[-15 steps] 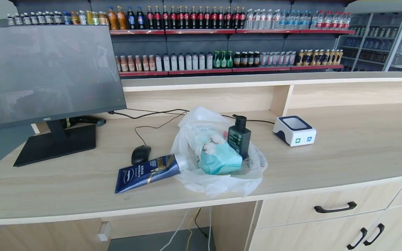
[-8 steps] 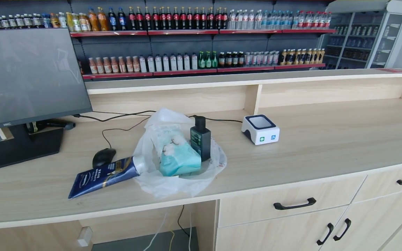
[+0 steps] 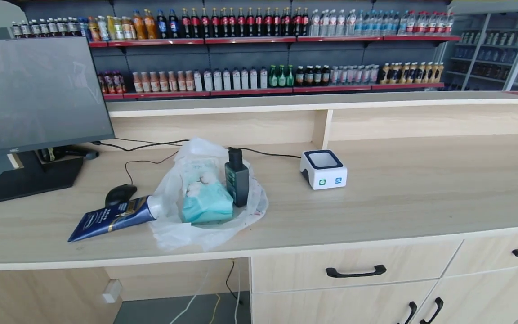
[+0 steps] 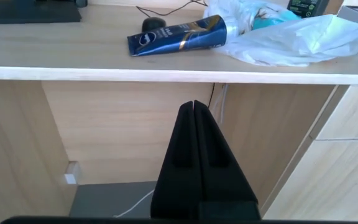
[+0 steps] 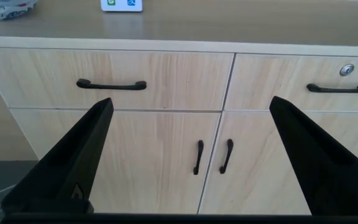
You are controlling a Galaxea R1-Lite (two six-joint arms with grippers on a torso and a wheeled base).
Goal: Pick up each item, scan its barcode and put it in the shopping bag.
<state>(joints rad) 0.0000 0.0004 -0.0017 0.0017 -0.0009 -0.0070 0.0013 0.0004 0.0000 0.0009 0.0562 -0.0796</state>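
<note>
Left end effector (image 4: 193,106) is pinched shut, right end effector (image 5: 191,106) wide, both empty below the bench (image 3: 376,211) front edge. Tube (image 3: 110,218) lies near that edge, cap against the bag (image 3: 182,234). Risk: we clip the edge rising, or the limp bag folds shut. Pale wood top, drink shelves (image 3: 250,40) behind.

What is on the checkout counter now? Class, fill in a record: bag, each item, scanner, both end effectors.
Shopping bag: open on the counter
Teal pack: inside the bag
Pump bottle: upright in the bag, beside the pack
Blue tube: flat on the counter, cap at the bag's edge
Scanner: on the counter, apart from the bag
Left end effector: shut, empty, below counter level
Right end effector: open, empty, facing the drawers
</note>
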